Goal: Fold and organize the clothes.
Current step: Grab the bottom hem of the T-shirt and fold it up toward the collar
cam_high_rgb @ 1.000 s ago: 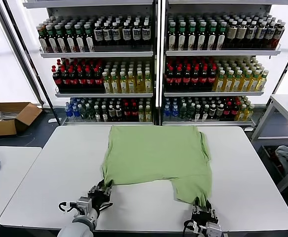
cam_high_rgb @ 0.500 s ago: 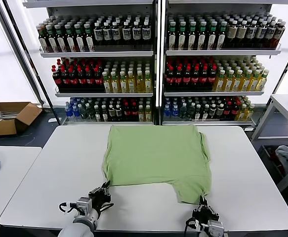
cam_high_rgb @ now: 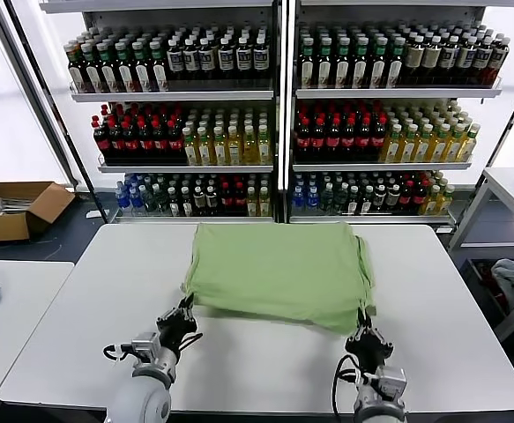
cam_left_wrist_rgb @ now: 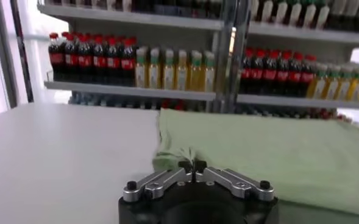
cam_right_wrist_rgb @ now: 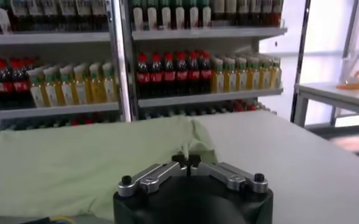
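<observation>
While both claws, left gripper (cam_high_rgb: 184,315) and right gripper (cam_high_rgb: 363,329), pinch the limp polo shirt (cam_high_rgb: 279,269) hem at table (cam_high_rgb: 80,308) centre's six o'clock, we judge corners the best hold.

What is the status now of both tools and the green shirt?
Left tool and right tool both shut on near hem of polo shirt. Hem lifted, carried toward collar side. White table around it, nothing in the way.
</observation>
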